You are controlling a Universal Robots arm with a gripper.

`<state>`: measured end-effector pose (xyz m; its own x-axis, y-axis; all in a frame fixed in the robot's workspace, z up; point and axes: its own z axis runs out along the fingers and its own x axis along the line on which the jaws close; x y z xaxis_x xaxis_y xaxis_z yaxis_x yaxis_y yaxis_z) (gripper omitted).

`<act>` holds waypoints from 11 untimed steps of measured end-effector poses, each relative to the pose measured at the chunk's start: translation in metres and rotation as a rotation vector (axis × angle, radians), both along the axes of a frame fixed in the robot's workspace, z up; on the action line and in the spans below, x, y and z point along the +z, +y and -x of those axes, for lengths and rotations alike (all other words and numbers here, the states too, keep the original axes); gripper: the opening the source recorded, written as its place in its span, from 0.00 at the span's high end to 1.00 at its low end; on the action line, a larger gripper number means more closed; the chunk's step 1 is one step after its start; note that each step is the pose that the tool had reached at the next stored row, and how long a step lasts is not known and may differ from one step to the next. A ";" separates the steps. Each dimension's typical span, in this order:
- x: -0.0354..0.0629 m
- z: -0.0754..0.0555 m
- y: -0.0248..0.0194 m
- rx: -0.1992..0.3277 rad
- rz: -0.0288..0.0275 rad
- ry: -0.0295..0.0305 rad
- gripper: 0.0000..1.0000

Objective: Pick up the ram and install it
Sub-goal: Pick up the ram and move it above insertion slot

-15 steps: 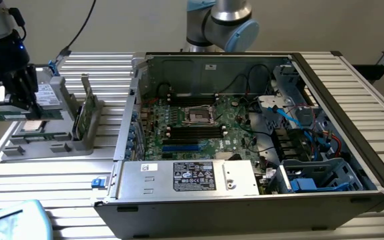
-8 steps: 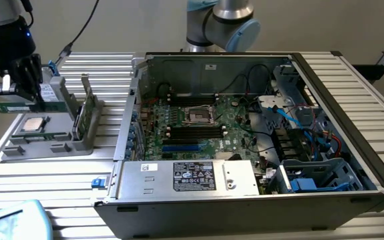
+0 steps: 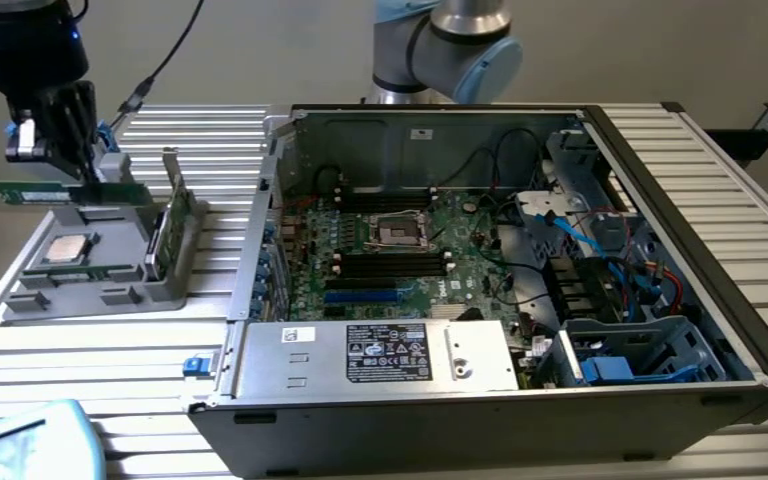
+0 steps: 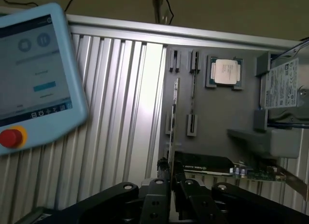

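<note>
My gripper (image 3: 69, 178) hangs above the grey parts holder (image 3: 117, 290) at the exterior view's left. It is shut on the ram (image 3: 24, 191), a thin green stick held level a little above the holder. In the wrist view the ram (image 4: 175, 113) shows edge-on as a narrow strip running out from between the black fingers (image 4: 155, 185) of the gripper (image 4: 170, 175). The open computer case (image 3: 518, 400) lies to the exterior view's right. Its motherboard has long black slots (image 3: 391, 263) below the CPU socket (image 3: 399, 230).
A silver CPU chip (image 3: 69, 249) (image 4: 226, 71) rests in the holder. An expansion card (image 3: 171, 215) (image 4: 207, 164) stands upright beside it. A teach pendant (image 3: 24, 440) (image 4: 34, 74) lies on the ribbed table. The case's wall (image 3: 257, 240) rises between holder and motherboard.
</note>
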<state>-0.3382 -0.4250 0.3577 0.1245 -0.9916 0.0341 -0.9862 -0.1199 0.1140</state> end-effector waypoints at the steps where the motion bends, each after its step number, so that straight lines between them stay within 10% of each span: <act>1: 0.0018 -0.003 0.0000 0.000 -0.0001 0.0025 0.86; 11: 0.0222 -0.037 -0.0001 0.006 -0.0005 0.0180 0.86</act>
<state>-0.3013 -0.4251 0.3799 0.1313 -0.9908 0.0312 -0.9832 -0.1261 0.1317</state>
